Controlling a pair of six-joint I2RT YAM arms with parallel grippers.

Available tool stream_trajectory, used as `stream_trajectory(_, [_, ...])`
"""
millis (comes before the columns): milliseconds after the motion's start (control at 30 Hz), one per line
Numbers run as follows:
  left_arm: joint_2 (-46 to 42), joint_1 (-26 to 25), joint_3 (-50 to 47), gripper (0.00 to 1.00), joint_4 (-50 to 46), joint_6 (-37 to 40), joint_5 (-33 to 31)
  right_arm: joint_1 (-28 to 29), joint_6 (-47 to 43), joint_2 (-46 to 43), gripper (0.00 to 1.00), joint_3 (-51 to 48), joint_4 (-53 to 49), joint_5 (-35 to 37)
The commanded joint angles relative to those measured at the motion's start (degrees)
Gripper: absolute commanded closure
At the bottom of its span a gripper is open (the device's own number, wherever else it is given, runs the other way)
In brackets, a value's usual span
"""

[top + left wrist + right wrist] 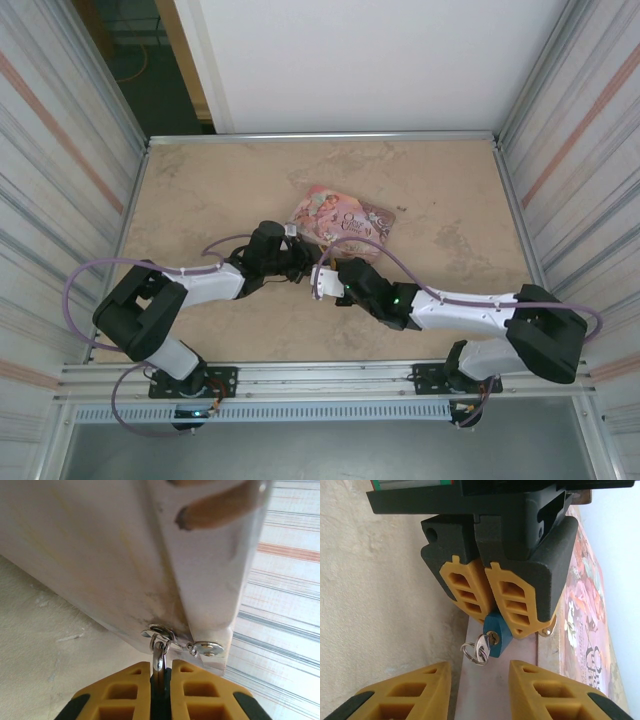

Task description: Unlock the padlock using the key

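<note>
**A:** Status on the lock?

**B:** Left gripper (492, 616) is pressed together on the padlock (496, 635), with the blue body poking out past its fingers. The shackle (159, 656) is up at the hasp (161, 631) on the pink tin (345, 220). The key (484, 644) looks seated in the keyhole, with the split ring (468, 651) dangling off it.

**A:** Right side?

**B:** Right gripper (480, 674) is spread, one finger on each side of the key, not touching it.

**A:** So the step is grab and turn. Pinch the key's head flat, not the ring, or it'll slip. Line the wrist axis up with the keyway and twist without pulling.

**B:** Agreed. The left has to hold against that torque.

**A:** Anything in the way?

**B:** The tin's edge is just beside the lock, so finger room is tight. In the top view the two wrists crowd each other.
</note>
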Motion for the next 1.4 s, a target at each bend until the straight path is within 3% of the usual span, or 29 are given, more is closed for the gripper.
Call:
stream_trajectory(0, [-2.97, -0.68, 1.50, 1.00, 1.93, -0.54, -0.11, -0.64, -0.43, 0.86, 0.69, 2.08, 1.89, 0.61])
stream_trajectory(1367, [-2.52, -1.09, 1.41, 1.00, 2.27, -1.07, 0.32, -1.12, 4.58, 5.71, 0.91, 1.41, 8.96, 3.25])
